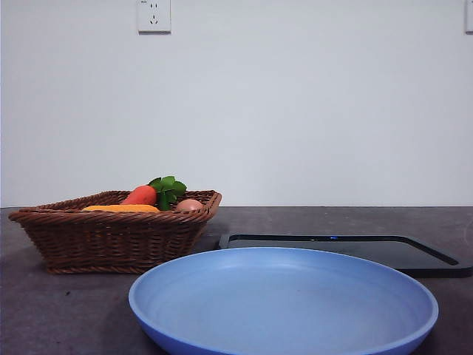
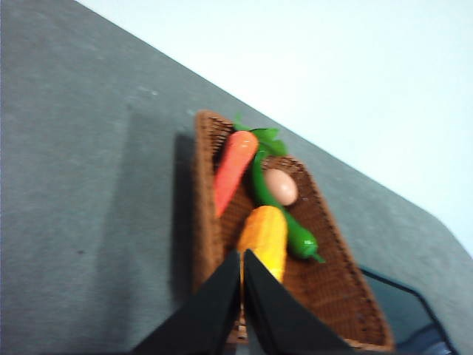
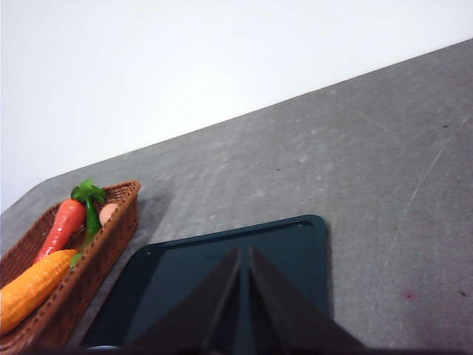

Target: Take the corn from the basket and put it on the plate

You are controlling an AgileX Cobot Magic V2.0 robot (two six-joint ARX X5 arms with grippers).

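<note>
The corn [image 2: 264, 237] is an orange-yellow cob lying in the brown wicker basket [image 1: 111, 237] at the left of the table; only its top edge [image 1: 120, 208] shows over the rim in the front view. My left gripper [image 2: 242, 255] is short of the basket, shut and holding nothing, its tips pointing nearly level toward the corn. The light-blue plate [image 1: 355, 336] lies in front, nearest the camera, with nothing on it. My right gripper [image 3: 244, 253] is shut, short of the black tray [image 3: 295, 244]. Neither arm shows in the front view.
In the basket with the corn [image 3: 33, 285] lie a red-orange carrot [image 2: 233, 170] with green leaves, a green pepper [image 2: 295, 233] and a pale egg [image 2: 280, 186]. The flat black tray [image 1: 414, 255] lies behind the plate, right of the basket.
</note>
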